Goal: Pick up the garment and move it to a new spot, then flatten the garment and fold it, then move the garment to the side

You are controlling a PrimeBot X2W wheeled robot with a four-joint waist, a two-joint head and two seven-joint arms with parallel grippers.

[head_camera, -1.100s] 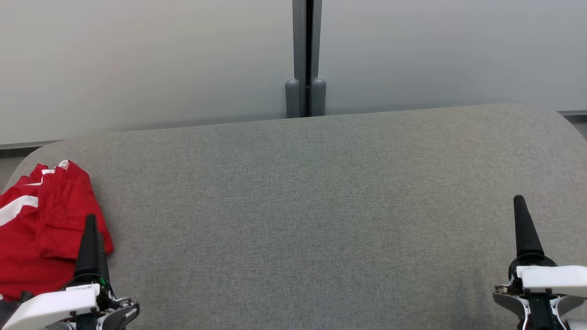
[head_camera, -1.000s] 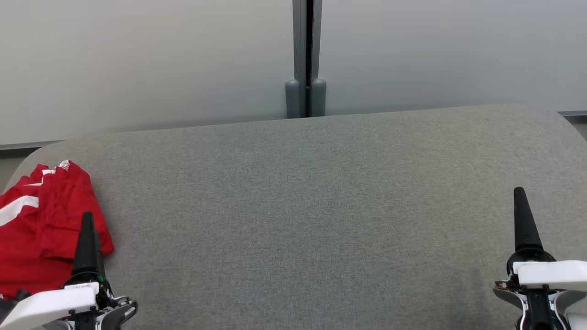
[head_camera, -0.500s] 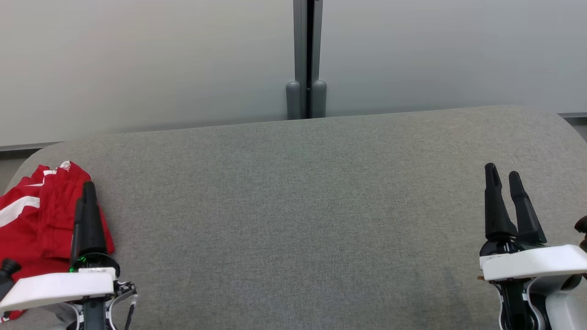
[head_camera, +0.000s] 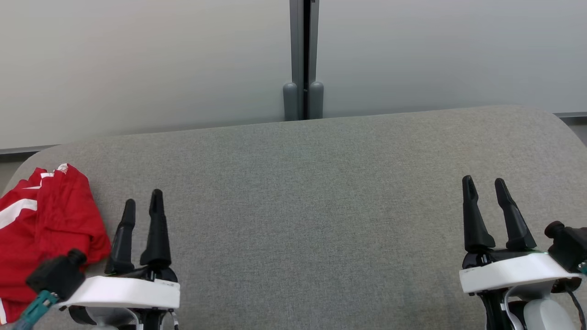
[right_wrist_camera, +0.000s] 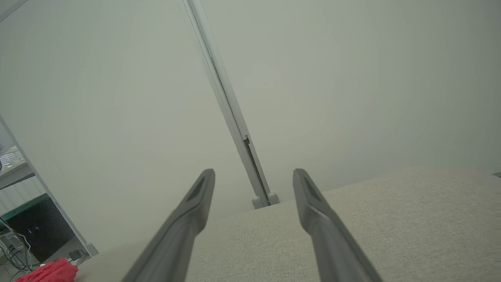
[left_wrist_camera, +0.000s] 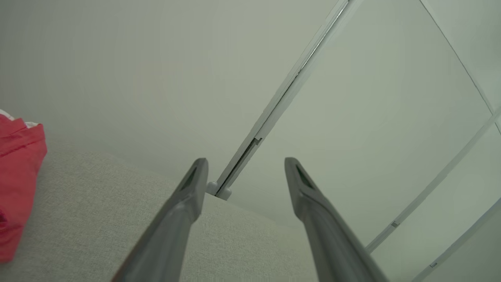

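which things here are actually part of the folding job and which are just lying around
Part of the job: red garment, lying at the left edge; left hand, open, beside it; right hand, open; grey padded surface.
Just there: pale wall panels; grey post between them; cables on the floor.

surface: grey fabric-covered table (head_camera: 321,206) | lying on it: red white-striped garment (head_camera: 46,229), bunched at left end
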